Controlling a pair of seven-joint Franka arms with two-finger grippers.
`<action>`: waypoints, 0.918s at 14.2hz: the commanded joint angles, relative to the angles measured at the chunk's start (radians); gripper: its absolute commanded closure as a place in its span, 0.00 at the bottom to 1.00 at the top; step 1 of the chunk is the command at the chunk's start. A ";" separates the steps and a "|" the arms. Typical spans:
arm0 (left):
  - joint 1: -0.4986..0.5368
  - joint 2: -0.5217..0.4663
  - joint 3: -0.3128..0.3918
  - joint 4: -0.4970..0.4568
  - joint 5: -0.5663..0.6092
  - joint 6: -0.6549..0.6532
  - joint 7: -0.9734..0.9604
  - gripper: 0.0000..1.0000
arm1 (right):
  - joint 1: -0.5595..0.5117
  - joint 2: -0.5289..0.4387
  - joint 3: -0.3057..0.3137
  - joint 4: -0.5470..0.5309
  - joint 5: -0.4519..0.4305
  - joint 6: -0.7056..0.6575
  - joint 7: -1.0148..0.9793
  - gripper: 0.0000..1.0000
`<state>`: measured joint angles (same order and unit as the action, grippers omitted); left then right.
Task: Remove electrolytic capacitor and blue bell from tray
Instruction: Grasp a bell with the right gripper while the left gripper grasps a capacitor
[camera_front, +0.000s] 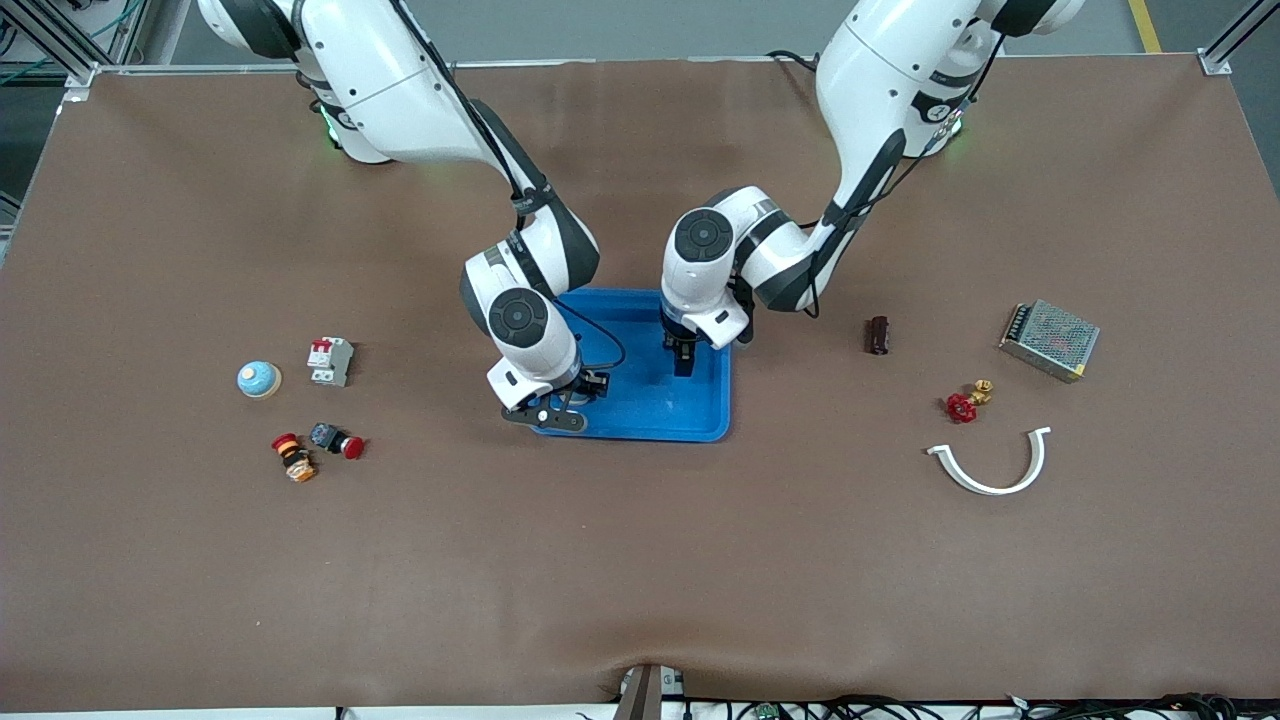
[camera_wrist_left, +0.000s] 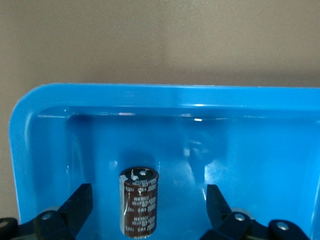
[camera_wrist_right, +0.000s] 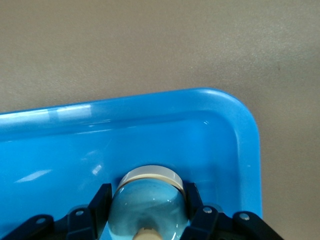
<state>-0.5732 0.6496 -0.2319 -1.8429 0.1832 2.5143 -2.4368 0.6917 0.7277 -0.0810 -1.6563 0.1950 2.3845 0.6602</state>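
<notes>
A blue tray (camera_front: 650, 405) lies mid-table. My left gripper (camera_front: 684, 362) is low inside it, fingers open. A brown capacitor (camera_wrist_left: 140, 210) lies on its side on the tray floor between the open fingers (camera_wrist_left: 75, 207), touching neither. The tray's rim (camera_wrist_left: 150, 95) curves round it. My right gripper (camera_front: 567, 400) is at the tray's corner nearer the front camera, toward the right arm's end. It is shut on a light-blue domed bell (camera_wrist_right: 147, 200) with a cream base, low over the tray floor near the rim (camera_wrist_right: 150, 102).
Toward the right arm's end lie a second blue bell (camera_front: 259, 379), a circuit breaker (camera_front: 330, 360) and two red push buttons (camera_front: 292, 457). Toward the left arm's end lie a second dark capacitor (camera_front: 877, 335), a metal power supply (camera_front: 1049, 339), a red valve (camera_front: 964, 404) and a white curved clip (camera_front: 990, 465).
</notes>
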 joint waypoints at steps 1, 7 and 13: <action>-0.010 0.009 0.009 0.013 0.059 -0.005 -0.060 0.00 | -0.001 -0.014 -0.010 0.024 0.014 -0.024 0.006 0.61; -0.011 0.015 0.008 0.014 0.070 -0.005 -0.073 0.00 | -0.069 -0.059 -0.011 0.130 0.017 -0.257 -0.054 0.61; -0.023 0.015 0.008 0.019 0.070 -0.005 -0.073 0.00 | -0.221 -0.146 -0.014 0.128 0.011 -0.425 -0.388 0.61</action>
<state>-0.5763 0.6571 -0.2308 -1.8417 0.2272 2.5142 -2.4760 0.5128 0.6148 -0.1067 -1.5134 0.1950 1.9961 0.3661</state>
